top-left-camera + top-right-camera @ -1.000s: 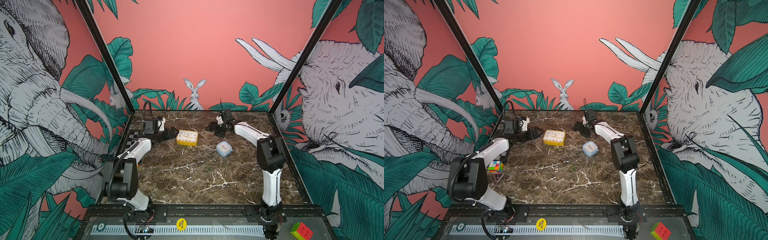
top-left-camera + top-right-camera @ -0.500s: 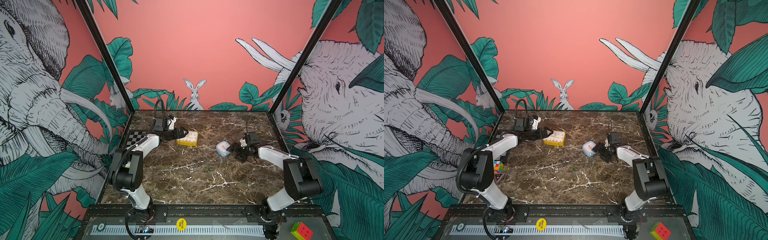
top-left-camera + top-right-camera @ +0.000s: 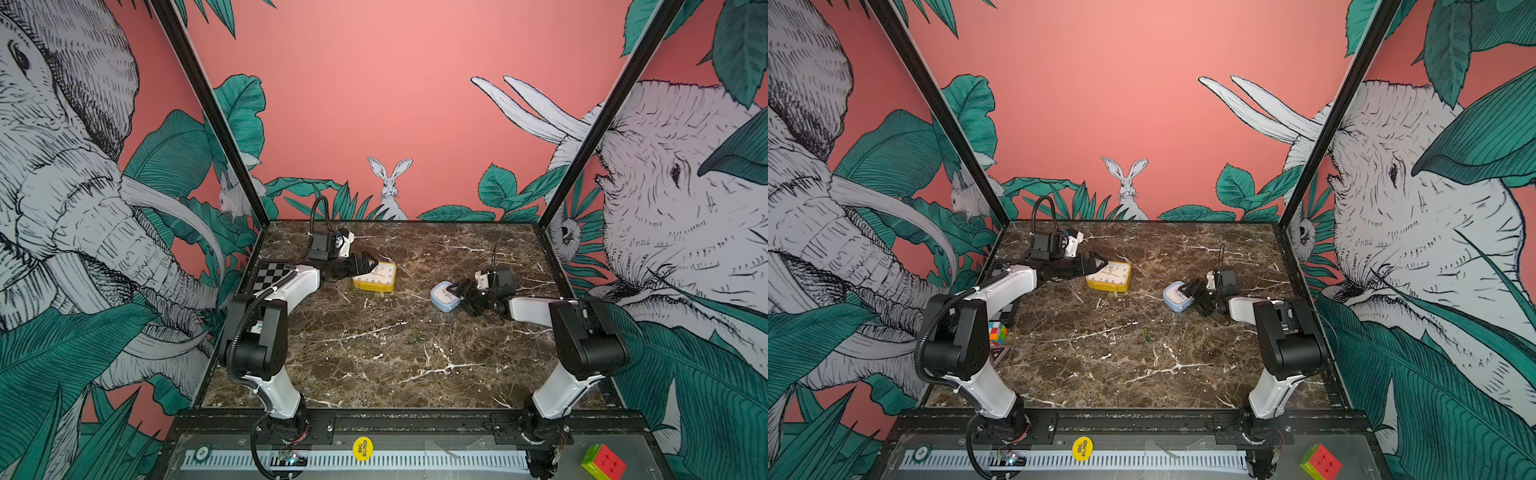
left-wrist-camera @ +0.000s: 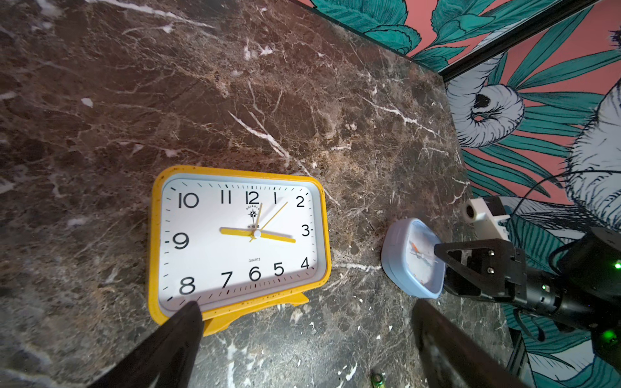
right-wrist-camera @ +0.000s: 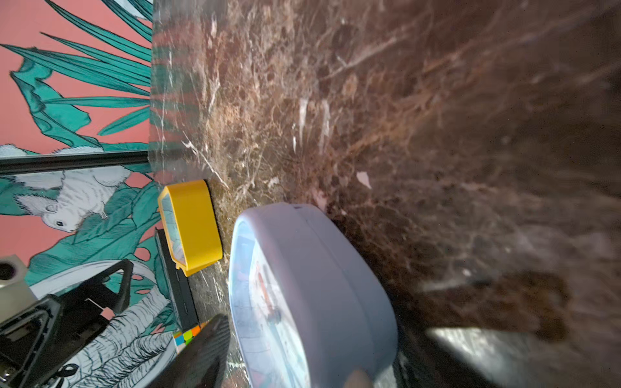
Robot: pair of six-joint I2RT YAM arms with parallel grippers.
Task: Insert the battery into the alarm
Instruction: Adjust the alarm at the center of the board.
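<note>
Brown marble veined with white covers the bench (image 3: 374, 374), and a pink mural of elephants, leaves and a rabbit (image 3: 390, 187) walls it in.

The battery (image 3: 415, 335), small and green, lies loose on bare stone. It is nearer the front rail than the yellow alarm clock (image 3: 376, 276) and a little to that clock's right, well apart from both arms. The yellow alarm clock shows its white face toward the front rail.

The blue alarm clock (image 3: 444, 296) sits to the right of the yellow one, near it but not touching. The right claw (image 3: 460, 296) straddles this blue clock, with 1 finger across its face and the other behind its back. The right wrist view is blurred, so I cannot tell whether the pads press on the casing or only bracket it.

The left claw (image 3: 369, 265) is at the yellow clock's left edge with its 2 fingers spread wide. In the left wrist view 1 fingertip (image 4: 191, 315) overlaps the clock's corner by the 8; whether it touches is unclear. The other fingertip hangs over bare stone, clear of the casing.

A chequered board (image 3: 274, 274) lies left of the yellow clock at the bench edge. A colour cube (image 3: 996, 332) sits nearer the front than that, beside the left arm. On the front rail, well forward of the yellow clock, are a yellow disc (image 3: 362, 448) marked BIG BLIND and, far to its right, a second cube (image 3: 604, 461).
</note>
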